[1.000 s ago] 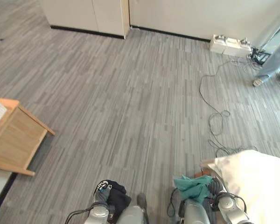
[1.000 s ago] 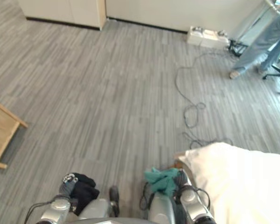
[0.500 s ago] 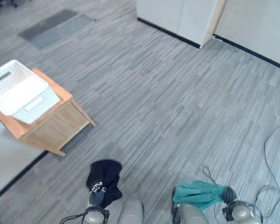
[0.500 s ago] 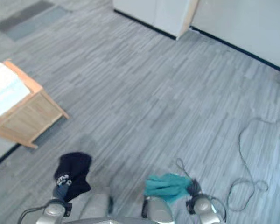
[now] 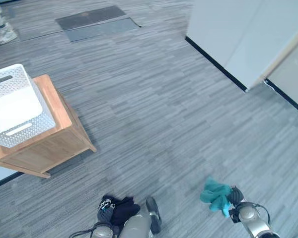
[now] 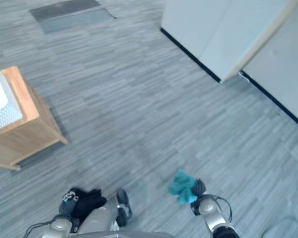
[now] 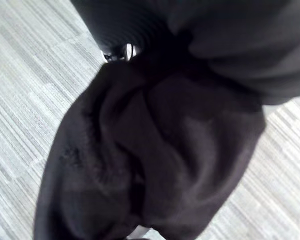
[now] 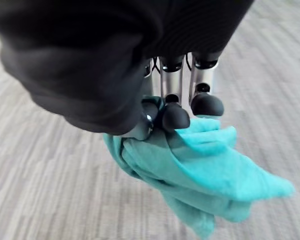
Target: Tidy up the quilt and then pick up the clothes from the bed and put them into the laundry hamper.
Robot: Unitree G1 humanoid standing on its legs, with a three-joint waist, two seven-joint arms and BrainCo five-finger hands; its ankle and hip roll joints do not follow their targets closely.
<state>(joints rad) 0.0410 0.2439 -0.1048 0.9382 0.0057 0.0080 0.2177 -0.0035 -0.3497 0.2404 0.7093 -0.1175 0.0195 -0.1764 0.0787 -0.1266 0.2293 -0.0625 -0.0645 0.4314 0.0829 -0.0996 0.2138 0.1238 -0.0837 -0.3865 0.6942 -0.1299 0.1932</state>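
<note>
Carrying one garment in each hand, the robot stands on a wide grey striped floor (image 5: 154,109), with white cabinet fronts (image 5: 238,34) along the far side and a dark mat (image 5: 97,22) beyond. By the look of it this is the carry step of the task — clothes already lifted, the drop into the hamper not yet made.

To the robot's left a low wooden stand (image 5: 52,144) bears a white perforated laundry hamper (image 5: 15,106), its mouth facing up. It sits well apart from both hands, so the next move likely calls for a turn and an approach toward that stand, then raising each hand over the hamper's rim before letting go.

At the bottom of the head views, the left hand (image 5: 105,212) is held low and close in front of the body, with a black garment (image 5: 121,208) bunched over it; in the left wrist view the dark cloth (image 7: 150,165) hangs past the ribbed cover and hides the fingers, so whether they are curled cannot be told. The right hand (image 8: 175,107), out to the robot's right and also low, is clamped on a teal garment (image 8: 200,175) — dark fingertips (image 8: 176,117) curled onto its upper folds, the rest dangling above the floor.

A person's shoe (image 5: 4,34) shows at the far left edge.
</note>
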